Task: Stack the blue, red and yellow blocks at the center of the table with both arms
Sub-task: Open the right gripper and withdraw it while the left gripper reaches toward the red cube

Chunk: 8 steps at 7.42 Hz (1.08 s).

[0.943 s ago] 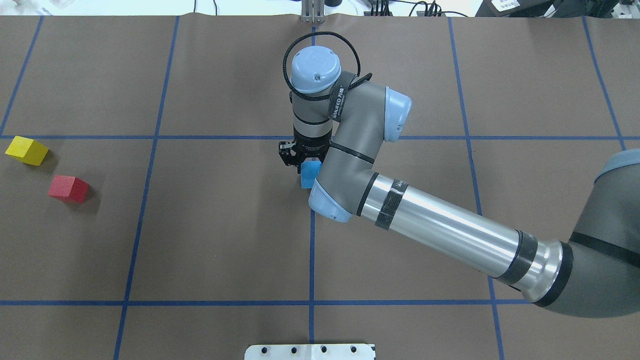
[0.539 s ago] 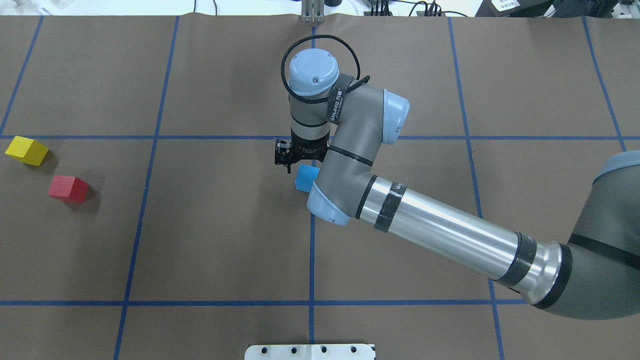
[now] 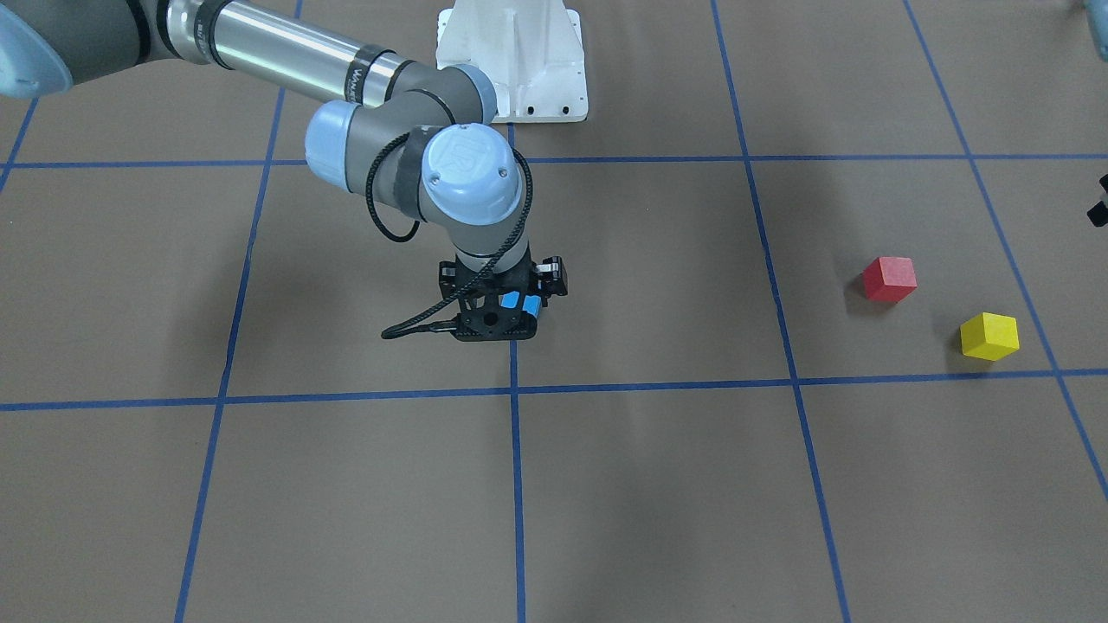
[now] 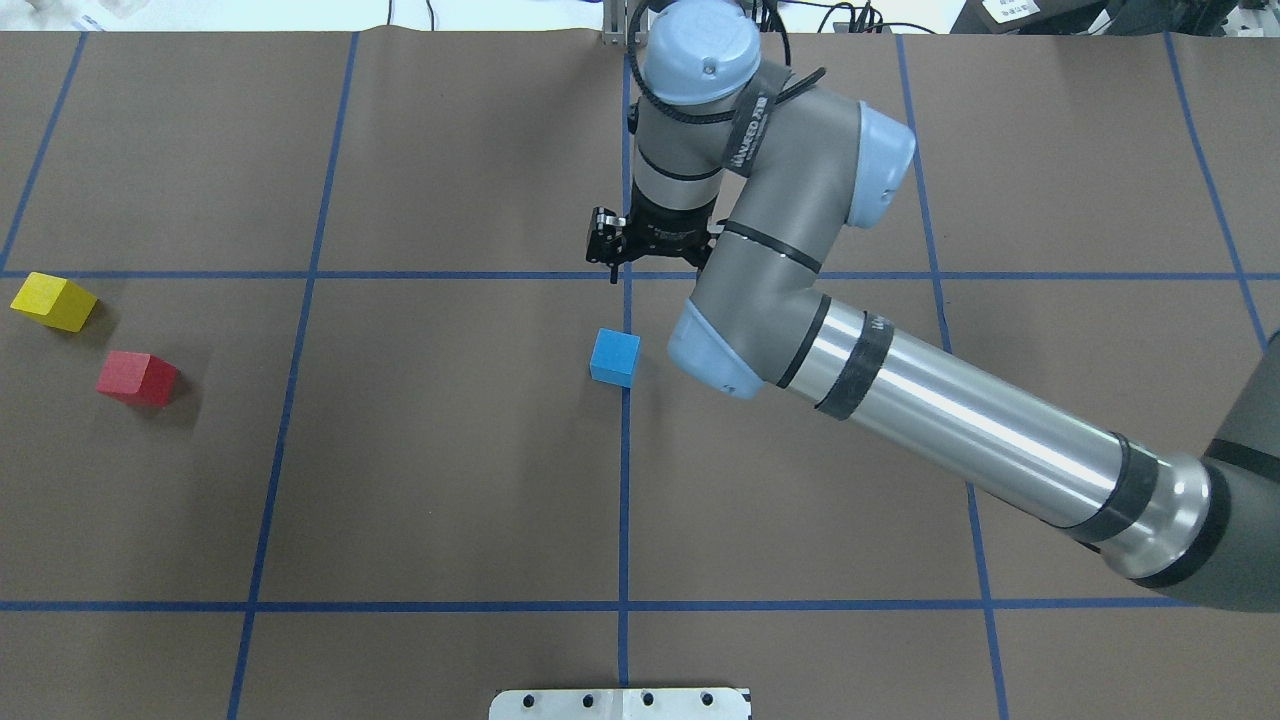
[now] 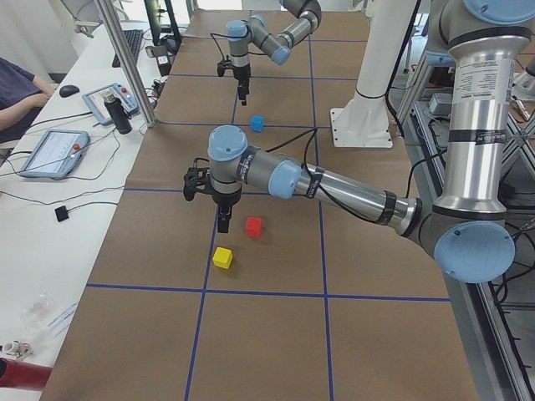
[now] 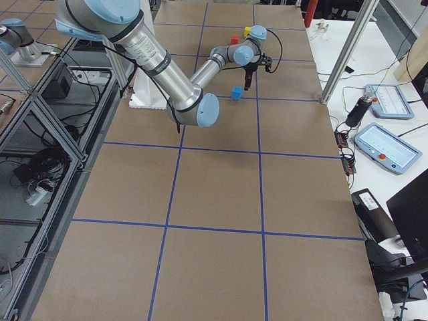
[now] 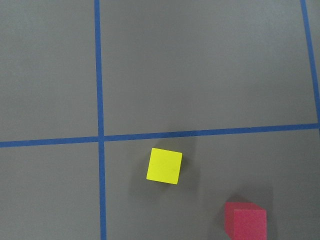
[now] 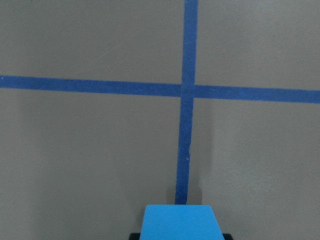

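— Since you can't see from over there, shall I tell you where it stands?
— Go on. Is anything stacked?
— Not yet. The blue block [image 4: 614, 357] sits alone on the tabletop [image 4: 450, 480], right against the centre tape line and near the middle crossing. Nothing is on it.
— And the right pincer?
— The right pincer [image 3: 498, 329] is up off the tabletop, just beyond the block on the side away from the robot, and it holds nothing. Its jaws look parted to me, though the view is cluttered, so I wouldn't swear how wide.
— The other two blocks?
— The red [image 4: 137, 377] and the yellow [image 4: 53, 300] lie near each other, not touching, well off toward the robot's left end. Neither is gripped.
— The left pincer?
— The left pincer [image 5: 221, 219] hangs over that end, above the pair. Open or closed, I can't tell; I only get it side-on.
— So what's left?
— Most of it, I'd say. One block of three is in place; the red and the yellow each need fetching and setting on the blue.
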Available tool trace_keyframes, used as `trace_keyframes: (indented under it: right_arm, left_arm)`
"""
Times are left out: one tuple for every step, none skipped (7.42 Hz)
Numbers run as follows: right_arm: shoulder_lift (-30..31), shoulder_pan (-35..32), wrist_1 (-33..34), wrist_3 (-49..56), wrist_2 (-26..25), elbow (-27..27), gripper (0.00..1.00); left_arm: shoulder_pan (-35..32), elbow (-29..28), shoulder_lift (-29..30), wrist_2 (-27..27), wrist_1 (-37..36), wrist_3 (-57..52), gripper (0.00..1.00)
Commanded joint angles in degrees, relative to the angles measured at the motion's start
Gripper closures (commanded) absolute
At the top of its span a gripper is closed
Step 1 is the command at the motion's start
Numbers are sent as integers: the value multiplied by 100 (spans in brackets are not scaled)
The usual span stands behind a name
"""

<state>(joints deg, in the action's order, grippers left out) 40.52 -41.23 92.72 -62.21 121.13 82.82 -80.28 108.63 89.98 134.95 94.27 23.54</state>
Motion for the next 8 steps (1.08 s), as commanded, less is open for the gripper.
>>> trace_keyframes:
  right_arm:
    - [1348,-743,167,1082,16,1197,1]
    - [1771,-1033,167,1575,25,1384,1]
    - [2002,-1271,167,2128,25,1394,1]
    - [2187,-1404,132,2473,34,1394,1]
    - [2336,-1510,114,2694,34,1394,1]
    - [2364,-1528,114,2775,34,1394,1]
    - [2382,-1528,114,2775,34,1394,1]
    - [2391,-1528,114,2775,34,1394,1]
  left_arm:
    - [861,88,-103,-361,536,824,0]
    - [1353,27,-382,-755,1305,1463,0]
    - [1793,-173,-498,-1081,2026,2078,0]
    - [2197,-410,-612,-1389,2616,2424,0]
    - [2541,-735,-613,-1671,3083,2741,0]
    - [2692,-1051,-613,-1752,3541,2900,0]
    - [2728,-1228,-613,-1753,3745,2928,0]
    - [2781,-1230,-579,-1753,3747,3068,0]
